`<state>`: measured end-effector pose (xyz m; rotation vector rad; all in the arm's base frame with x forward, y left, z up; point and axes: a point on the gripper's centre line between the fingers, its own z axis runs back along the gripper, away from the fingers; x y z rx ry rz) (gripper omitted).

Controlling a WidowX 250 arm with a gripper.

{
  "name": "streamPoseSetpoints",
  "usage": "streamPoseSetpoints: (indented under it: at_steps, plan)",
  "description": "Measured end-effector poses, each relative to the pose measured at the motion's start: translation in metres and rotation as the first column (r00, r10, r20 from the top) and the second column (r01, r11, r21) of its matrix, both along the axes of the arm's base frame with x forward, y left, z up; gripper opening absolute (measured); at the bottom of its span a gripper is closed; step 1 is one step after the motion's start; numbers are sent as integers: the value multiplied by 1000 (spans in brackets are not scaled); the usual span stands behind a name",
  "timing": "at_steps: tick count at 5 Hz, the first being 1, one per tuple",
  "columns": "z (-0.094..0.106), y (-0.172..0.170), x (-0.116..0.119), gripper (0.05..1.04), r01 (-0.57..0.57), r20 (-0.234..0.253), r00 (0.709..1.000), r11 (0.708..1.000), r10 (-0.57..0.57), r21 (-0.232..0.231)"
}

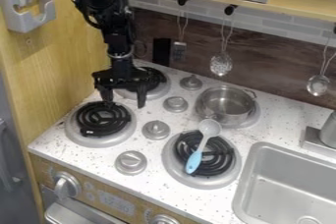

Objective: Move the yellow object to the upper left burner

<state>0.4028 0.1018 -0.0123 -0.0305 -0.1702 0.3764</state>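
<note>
The black gripper (124, 101) hangs at the left of the stove, its two fingers pointing down and spread apart with nothing visible between them. It stands in front of the upper left burner (157, 89) and partly covers it. The lower left burner (95, 140), a black coil in a silver ring, lies just below the gripper in the view. A spoon with a pale grey bowl and a light blue handle (194, 161) lies across the lower right burner (176, 170).
A metal pot (226, 105) stands on the upper right burner. Silver knobs (156, 129) rise between the burners. The sink (261, 148) is at the lower right, a wooden wall (56, 66) at the left. Utensils (221, 64) hang along the back wall.
</note>
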Motion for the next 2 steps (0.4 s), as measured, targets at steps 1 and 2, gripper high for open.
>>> streamPoseSetpoints:
  at_steps: [1,2]
  plan:
    - [1,-13,-1,999,82,-17,996,996,-83,-30]
    - [12,-18,8,999,208,-4,978,978,-208,-31]
